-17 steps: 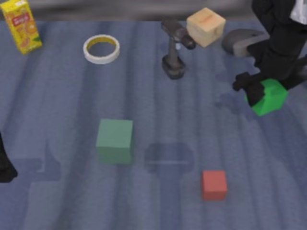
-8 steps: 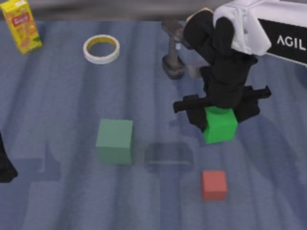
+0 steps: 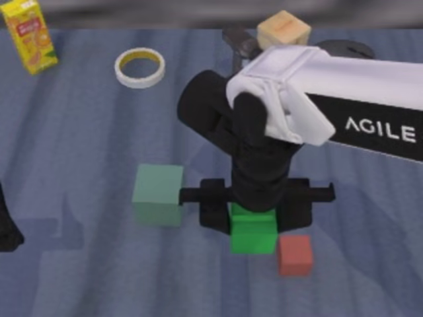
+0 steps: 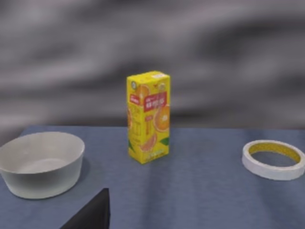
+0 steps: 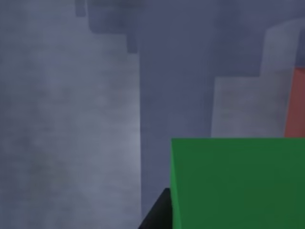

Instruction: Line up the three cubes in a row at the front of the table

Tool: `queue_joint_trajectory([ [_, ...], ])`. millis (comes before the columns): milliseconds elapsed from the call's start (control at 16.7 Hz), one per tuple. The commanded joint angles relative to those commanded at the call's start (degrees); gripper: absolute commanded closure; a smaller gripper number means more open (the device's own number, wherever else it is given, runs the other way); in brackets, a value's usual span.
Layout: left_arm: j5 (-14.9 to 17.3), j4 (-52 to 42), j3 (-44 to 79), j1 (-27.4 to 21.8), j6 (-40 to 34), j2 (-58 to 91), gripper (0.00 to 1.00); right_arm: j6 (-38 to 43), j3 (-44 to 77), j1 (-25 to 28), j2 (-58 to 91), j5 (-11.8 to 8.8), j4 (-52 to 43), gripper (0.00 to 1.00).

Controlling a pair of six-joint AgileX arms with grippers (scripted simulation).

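**Right arm holds the green cube low between the teal and red cubes**

The right arm reaches in from the right side of the table – a white shell with white lettering on a black band over a black wrist – and bends down so that the right gripper (image 3: 253, 223) points straight at the surface near the front edge. Its black fingers are closed on the mid-sized bright green cube (image 3: 252, 231), gripping it from either side; only the cube's front half shows below the wrist. In the right wrist view the same cube (image 5: 238, 183) fills the lower corner as a flat, smooth, sharp-edged block, with one black finger (image 5: 155, 212) against its side.

The small matte red cube (image 3: 295, 254) sits just beside the green one, toward the right; whether they touch cannot be told. The larger pale teal-green cube (image 3: 158, 192) rests to the left, apart from it, with crisp edges and a dull finish. All are on the wide blue-grey table (image 3: 79, 152), marked with faint darker stripes.

The left arm (image 3: 8, 228) is parked at the left edge; whether its fingers are open cannot be told.

Along the back stand a yellow juice carton (image 3: 29, 34) printed with oranges, a flat white ring of tape (image 3: 139, 67) and a tan wooden cube with orange markings (image 3: 283, 28). The left wrist view also shows a plain pale round bowl (image 4: 40, 163) – smooth and shallow.
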Motion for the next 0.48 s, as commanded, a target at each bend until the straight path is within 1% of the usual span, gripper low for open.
queue_joint_trajectory([
  [120,0.0,0.0,0.0,0.0,0.0,0.0,0.0,1.0,-0.4,0.8,-0.5,0.0,0.2,1.0],
  [360,0.0,0.0,0.0,0.0,0.0,0.0,0.0,1.0,-0.4,0.5,-0.2,0.0,0.3,1.0],
  [480,0.0,0.0,0.0,0.0,0.0,0.0,0.0,1.2,-2.0,0.4,0.5,-0.1,2.5,1.0],
])
